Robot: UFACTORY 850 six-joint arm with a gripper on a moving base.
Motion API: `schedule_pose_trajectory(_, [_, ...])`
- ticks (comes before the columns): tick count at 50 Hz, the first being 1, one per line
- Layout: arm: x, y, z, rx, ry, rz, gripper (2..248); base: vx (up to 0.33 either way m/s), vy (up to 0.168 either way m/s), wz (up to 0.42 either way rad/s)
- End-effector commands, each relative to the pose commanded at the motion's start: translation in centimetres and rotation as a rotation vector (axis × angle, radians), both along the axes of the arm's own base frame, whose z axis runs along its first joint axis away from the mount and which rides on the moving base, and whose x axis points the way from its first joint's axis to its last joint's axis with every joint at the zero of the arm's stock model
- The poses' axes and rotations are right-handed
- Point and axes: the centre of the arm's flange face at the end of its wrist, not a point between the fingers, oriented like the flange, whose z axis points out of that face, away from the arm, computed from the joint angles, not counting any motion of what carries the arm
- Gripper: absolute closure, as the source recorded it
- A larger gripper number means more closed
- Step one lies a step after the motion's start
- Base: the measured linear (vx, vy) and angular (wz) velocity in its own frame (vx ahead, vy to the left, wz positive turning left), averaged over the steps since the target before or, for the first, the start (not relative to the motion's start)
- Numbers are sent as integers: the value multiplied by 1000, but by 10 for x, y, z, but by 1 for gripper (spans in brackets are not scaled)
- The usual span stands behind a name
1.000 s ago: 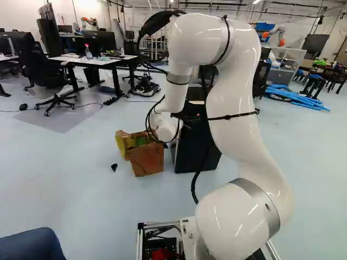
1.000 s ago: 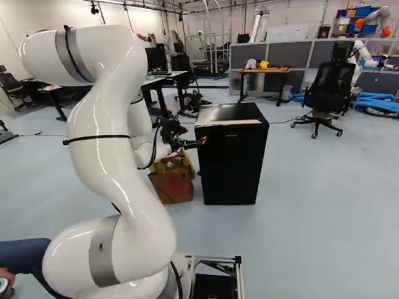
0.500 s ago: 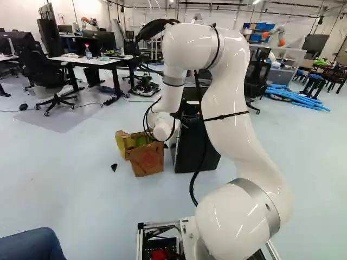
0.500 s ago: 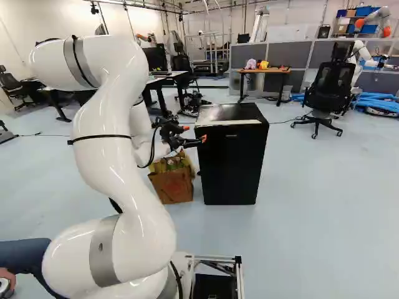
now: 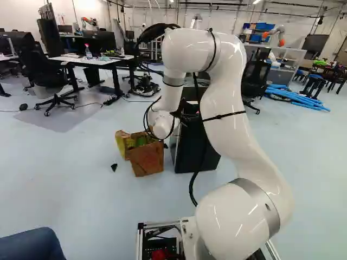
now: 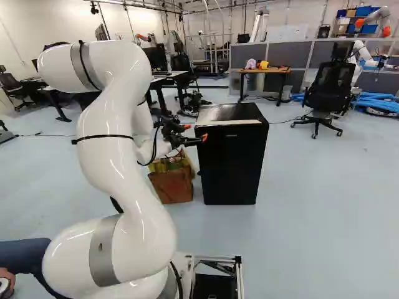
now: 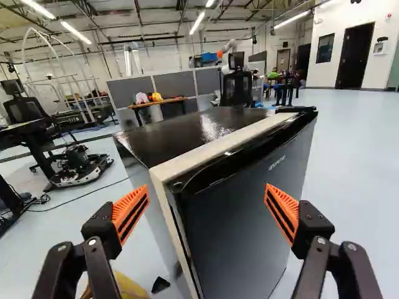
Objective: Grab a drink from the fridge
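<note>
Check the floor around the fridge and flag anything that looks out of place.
A small black piece lies loose on the floor near the brown bag, attached to nothing, so it may be a dropped scrap. The fridge itself stands upright.

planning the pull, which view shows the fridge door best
The right base view: door almost whole, nearly face-on. The wrist view is closer, cropping its bottom; in the left base view the arm hides part.

The fridge (image 7: 187, 131) has a glossy black top and smooth door.
</note>
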Motion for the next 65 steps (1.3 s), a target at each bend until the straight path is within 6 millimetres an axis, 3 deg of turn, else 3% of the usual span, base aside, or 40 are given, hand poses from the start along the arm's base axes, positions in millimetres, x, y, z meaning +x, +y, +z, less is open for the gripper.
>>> schedule_pose_trajectory(65, [14,-18,-6,35,24,-34,3,0,0,0])
